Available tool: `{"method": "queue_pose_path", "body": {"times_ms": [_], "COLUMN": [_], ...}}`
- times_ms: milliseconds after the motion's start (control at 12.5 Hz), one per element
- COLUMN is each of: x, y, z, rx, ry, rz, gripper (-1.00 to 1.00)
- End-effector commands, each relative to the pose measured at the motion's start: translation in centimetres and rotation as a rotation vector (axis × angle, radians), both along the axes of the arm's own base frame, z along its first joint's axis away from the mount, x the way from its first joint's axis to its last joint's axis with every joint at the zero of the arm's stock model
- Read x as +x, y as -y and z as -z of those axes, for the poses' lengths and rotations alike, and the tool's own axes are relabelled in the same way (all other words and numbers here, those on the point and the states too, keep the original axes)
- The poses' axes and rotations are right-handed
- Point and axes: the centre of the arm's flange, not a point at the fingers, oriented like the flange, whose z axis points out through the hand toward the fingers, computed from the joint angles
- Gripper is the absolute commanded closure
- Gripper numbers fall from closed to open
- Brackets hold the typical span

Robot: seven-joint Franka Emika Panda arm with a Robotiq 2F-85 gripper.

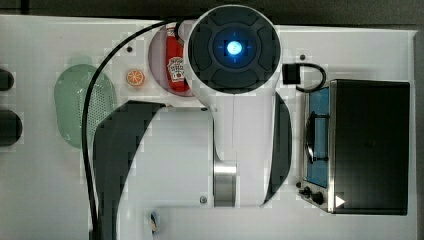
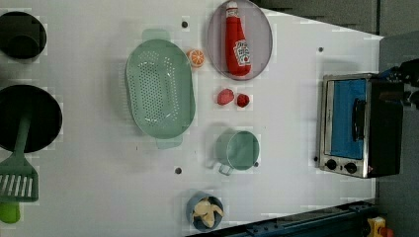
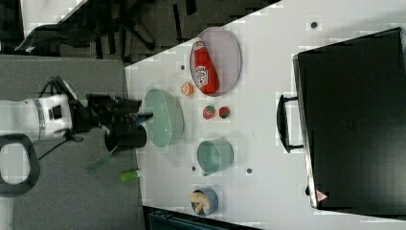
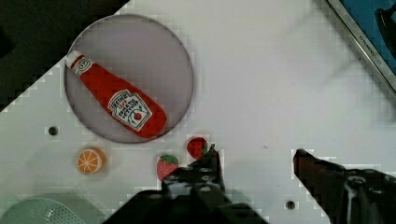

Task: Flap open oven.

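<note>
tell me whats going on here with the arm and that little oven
A robot arm hangs over a white table, its gripper open and holding nothing, above bare table near two strawberries and a ketchup bottle on a plate. The oven sits apart from it, door shut, handle untouched. The opening has not started.

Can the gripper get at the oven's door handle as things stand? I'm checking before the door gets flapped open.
Probably yes. The gripper stands open and empty above bare table, and nothing lies between it and the oven, whose handle juts free from the closed door.
</note>
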Motion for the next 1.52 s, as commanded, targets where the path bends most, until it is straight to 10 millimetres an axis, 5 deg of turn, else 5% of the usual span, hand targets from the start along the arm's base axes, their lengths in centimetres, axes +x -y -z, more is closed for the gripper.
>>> {"method": "queue_pose_path", "body": {"times_ms": [80,240,400,480,960,1520], "x": [-12.1,-12.1,-12.1,-12.1,-12.1,-11.0], "y": [3.5,3.5,3.5,3.5,3.9,7.2], "z": [-7.6,-7.6,-7.6,-7.5,-6.8,-2.3], "rx": [0.014,0.014,0.014,0.014,0.015,0.013], "ry": [-0.015,-0.015,-0.015,-0.015,-0.030,-0.067], "rz": [0.173,0.173,0.173,0.173,0.179,-0.076], "gripper": [-0.59,-1.00,-1.00,-0.90,0.57,0.65]}}
